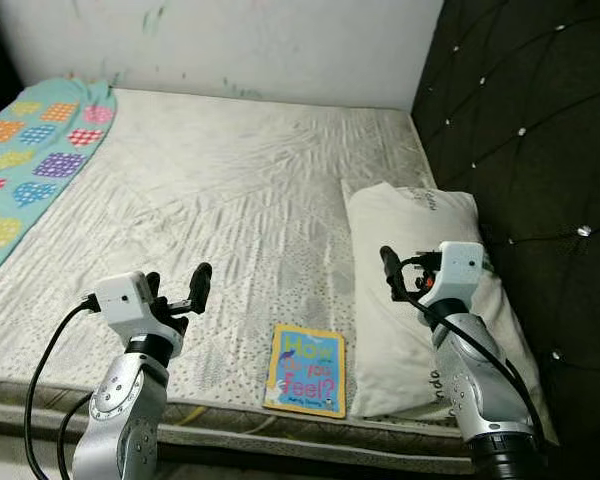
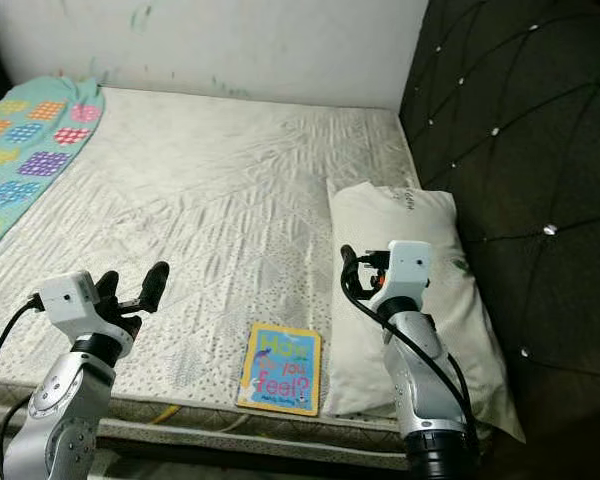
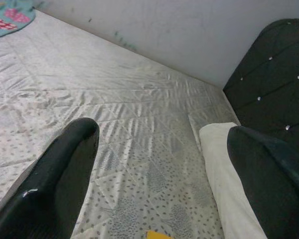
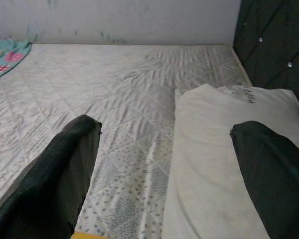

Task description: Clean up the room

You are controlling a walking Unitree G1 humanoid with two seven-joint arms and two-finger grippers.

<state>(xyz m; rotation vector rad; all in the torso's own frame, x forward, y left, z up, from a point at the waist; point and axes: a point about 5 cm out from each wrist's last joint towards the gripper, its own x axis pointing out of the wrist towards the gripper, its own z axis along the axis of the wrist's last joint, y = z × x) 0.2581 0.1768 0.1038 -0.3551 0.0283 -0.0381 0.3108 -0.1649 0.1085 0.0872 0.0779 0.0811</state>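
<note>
Both claws hover spread wide and empty over the mattress (image 1: 230, 200) — left claw (image 1: 185, 290) at 8 o'clock, right claw (image 1: 405, 270) at 4 o'clock above the pillow (image 1: 400, 330). The book (image 1: 305, 370) lies flat at 6 o'clock by the mattress edge — a clumsy pinch could likely nudge it off onto the floor

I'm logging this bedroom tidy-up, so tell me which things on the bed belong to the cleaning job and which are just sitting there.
Likely part of the job:
book, at the mattress's near edge
left gripper and right gripper, both open, empty

Just there:
pillow, by the headboard
patterned blanket, far left
mattress
</note>
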